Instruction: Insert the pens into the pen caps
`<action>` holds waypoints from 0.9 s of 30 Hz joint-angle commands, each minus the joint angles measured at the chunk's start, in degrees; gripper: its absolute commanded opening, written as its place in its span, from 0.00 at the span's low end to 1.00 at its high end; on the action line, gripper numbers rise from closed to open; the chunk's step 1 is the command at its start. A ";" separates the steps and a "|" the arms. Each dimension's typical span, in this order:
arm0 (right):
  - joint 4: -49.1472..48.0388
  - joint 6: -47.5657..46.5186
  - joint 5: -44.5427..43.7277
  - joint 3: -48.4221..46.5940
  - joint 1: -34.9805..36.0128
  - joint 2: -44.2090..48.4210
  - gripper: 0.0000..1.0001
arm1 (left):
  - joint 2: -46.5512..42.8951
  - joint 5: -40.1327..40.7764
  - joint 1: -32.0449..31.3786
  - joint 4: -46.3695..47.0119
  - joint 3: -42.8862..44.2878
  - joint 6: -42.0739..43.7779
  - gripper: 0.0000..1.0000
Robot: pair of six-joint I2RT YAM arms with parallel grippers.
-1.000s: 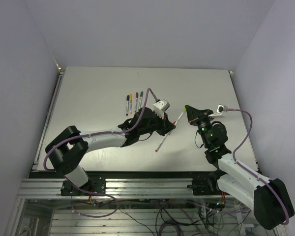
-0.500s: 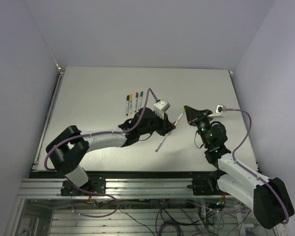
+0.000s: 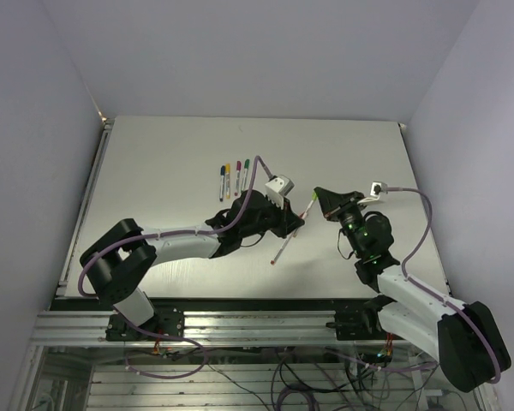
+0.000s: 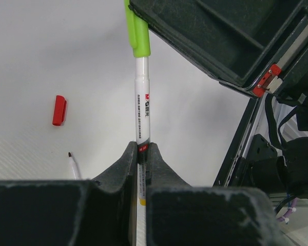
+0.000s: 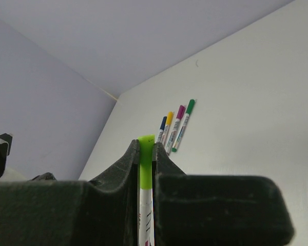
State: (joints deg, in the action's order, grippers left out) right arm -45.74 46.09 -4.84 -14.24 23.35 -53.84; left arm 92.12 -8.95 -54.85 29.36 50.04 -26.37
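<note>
A pale grey bench fills the scene. My left arm reaches in from the near left, and my right arm reaches in from the near right. They meet just right of the bench's middle.

My left gripper is closed tight on a white pen, pinching it at a red band on the barrel. The pen points away from it towards my right gripper. That gripper is closed on a lime-green cap, which sits on the pen's far end. I cannot tell how fully the cap is seated.

Well apart, at the far left of centre, four capped pens lie side by side: blue, yellow, purple and green.

Just near of my left gripper, a loose pen lies bare-tipped on the bench. A small red cap lies close to it, not touching.
</note>
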 commanded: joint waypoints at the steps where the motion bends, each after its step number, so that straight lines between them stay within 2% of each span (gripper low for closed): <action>1: -0.89 -1.13 7.00 0.72 0.01 -2.27 0.00 | -1.29 1.37 0.02 7.07 0.17 -0.40 0.07; 11: 0.66 -4.94 12.97 0.55 0.63 -4.61 0.00 | -2.39 0.68 0.66 9.62 1.83 -0.40 0.07; 27: 10.88 -11.31 13.10 -3.20 2.44 -5.14 0.00 | -3.98 2.30 3.01 11.70 4.91 1.16 0.07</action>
State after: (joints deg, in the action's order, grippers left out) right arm -44.36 37.58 4.47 -17.52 23.97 -57.43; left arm 92.03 -7.99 -53.47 29.34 49.98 -26.85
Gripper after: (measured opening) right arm 0.051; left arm 0.127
